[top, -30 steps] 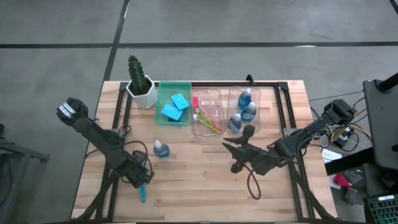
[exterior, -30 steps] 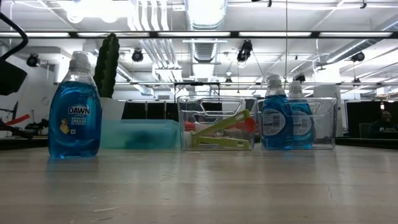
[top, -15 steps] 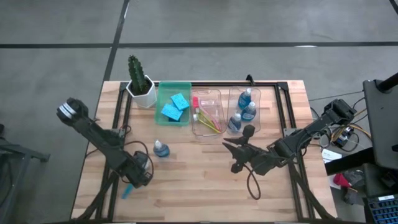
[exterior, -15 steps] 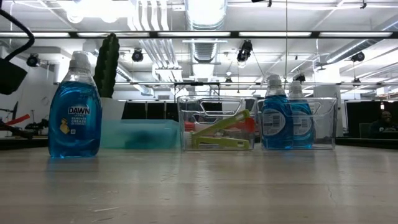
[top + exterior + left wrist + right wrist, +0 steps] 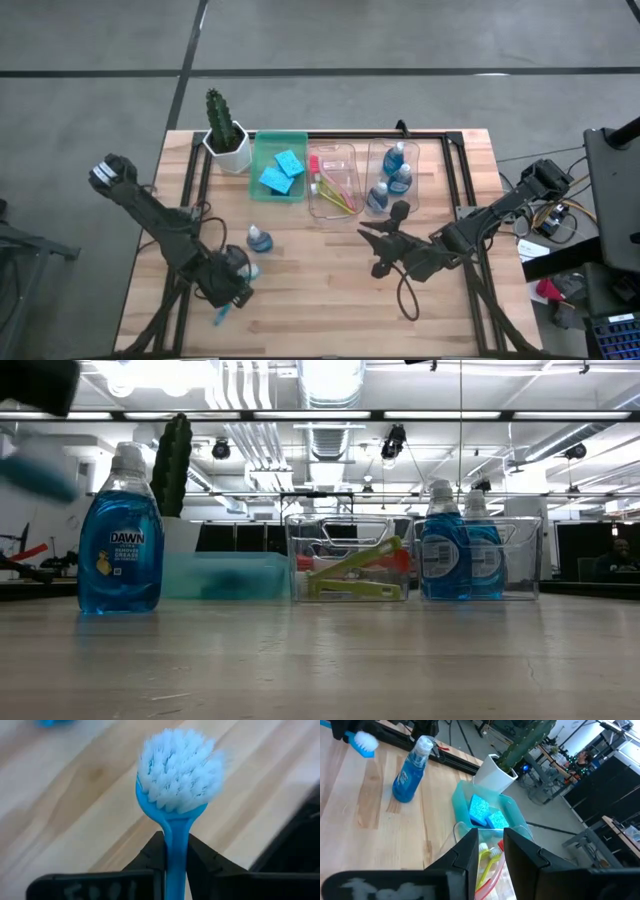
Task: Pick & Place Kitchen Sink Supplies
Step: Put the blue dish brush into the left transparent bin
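Note:
My left gripper [image 5: 232,284] is shut on a blue brush [image 5: 176,780] with white bristles, near the table's near-left corner. It is seen blurred in the low view at the brush [image 5: 40,465]. The bristle head [image 5: 250,270] points toward a lone blue bottle [image 5: 259,238] that stands on its base. My right gripper [image 5: 380,250] hovers open at mid-table, in front of the clear bins, touching nothing. Blue sponges [image 5: 280,170] lie in the green bin [image 5: 262,145]. Pink and yellow-green brushes [image 5: 335,185] lie in a clear bin. Other bottles [image 5: 393,175] stand in another. My left gripper pinches the brush's blue handle [image 5: 175,852] between its two fingers, some way below the head. The handle runs across the fingers, with the bristle head [image 5: 180,765] sticking out in front. The brush is lifted clear of the table; its free handle end [image 5: 219,318] sticks out behind the gripper.
A cactus in a white pot [image 5: 226,135] stands at the far left, beside the green bin. A black frame [image 5: 455,170] runs along the far and side edges of the table. Bare wood [image 5: 320,290] lies between the two grippers.
My left gripper has risen with the brush and shifted slightly toward the table's right. The brush's handle end has shifted slightly left, and the bristle head now shows beside the gripper. In the low view it has come in at the upper left.

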